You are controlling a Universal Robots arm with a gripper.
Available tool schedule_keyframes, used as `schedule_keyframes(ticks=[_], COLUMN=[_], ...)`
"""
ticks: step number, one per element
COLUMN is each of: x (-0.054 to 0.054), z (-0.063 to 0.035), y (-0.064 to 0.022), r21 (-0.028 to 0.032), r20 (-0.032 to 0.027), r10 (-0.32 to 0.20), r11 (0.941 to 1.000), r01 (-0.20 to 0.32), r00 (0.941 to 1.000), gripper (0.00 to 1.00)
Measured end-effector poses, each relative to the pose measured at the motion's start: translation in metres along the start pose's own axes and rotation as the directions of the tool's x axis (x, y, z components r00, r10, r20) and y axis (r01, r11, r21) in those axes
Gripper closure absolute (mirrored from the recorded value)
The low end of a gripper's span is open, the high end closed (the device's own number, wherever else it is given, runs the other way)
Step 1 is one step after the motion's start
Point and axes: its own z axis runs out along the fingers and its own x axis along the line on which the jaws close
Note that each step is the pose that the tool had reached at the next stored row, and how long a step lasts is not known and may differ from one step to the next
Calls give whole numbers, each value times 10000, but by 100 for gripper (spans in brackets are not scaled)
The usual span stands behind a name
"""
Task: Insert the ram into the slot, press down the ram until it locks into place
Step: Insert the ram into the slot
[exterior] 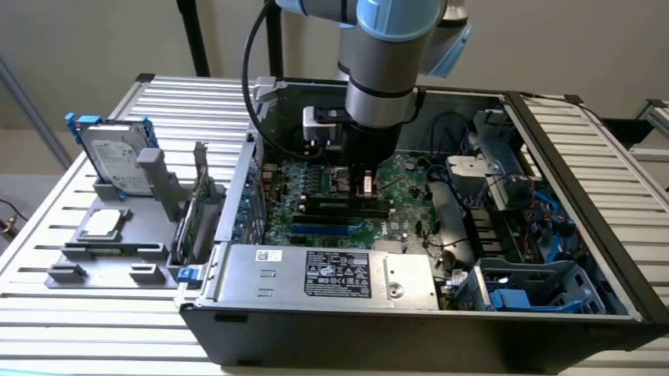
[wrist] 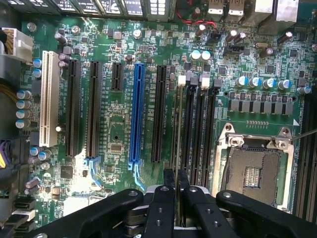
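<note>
Pincer (wrist: pixel 176 181), almost closed, grips the thin green ram stick (wrist: pixel 176 129) edge-on over the long black memory slot (wrist: pixel 189 134).

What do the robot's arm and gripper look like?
The arm is a round silver-grey tube with light blue joint caps; a black cable hangs beside it and a pale box sits on the wrist. The gripper is black, with two narrow fingers on wide bars fixed by round screws.

Black slot (wrist: pixel 190 130) — green motherboard (wrist: pixel 113 126)
</note>
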Motion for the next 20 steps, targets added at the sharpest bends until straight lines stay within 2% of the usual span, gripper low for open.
schedule_keyframes(ticks=[20], x=[-7], z=[9], y=[-16], r21=[-5], r20=[-2], r10=[0], r11=[10000], r01=[0], r00=[10000], gripper=[86])
